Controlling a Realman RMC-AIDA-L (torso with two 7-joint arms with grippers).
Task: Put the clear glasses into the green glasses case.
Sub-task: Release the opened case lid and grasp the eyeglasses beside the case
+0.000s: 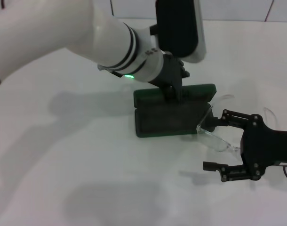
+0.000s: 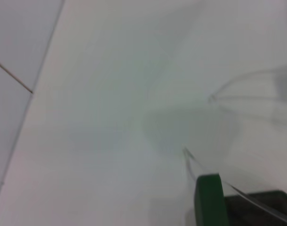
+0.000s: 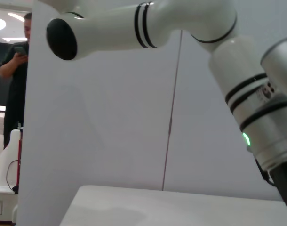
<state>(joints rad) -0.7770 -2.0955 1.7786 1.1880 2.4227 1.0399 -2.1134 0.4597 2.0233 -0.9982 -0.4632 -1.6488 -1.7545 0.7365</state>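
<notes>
White matte table (image 1: 63, 155), hard green glasses case (image 1: 174, 110) open, left claw (image 1: 173, 92) pinching its lid, right claw (image 1: 214, 141) spread above clear glasses (image 1: 214, 139).

**White bench carries an open case and a pair of spectacles**

The bench (image 1: 87, 160) is a plain white surface seen from the head view. The green glasses case (image 1: 174, 110) lies open on it, its dark lining facing up and the lid folded back toward the far side. The clear glasses (image 1: 218, 139) sit just beside the case's right end, one corner at its edge; whether they rest fully on the bench cannot be told. Soft shadows fall across the bench's left part.
</notes>
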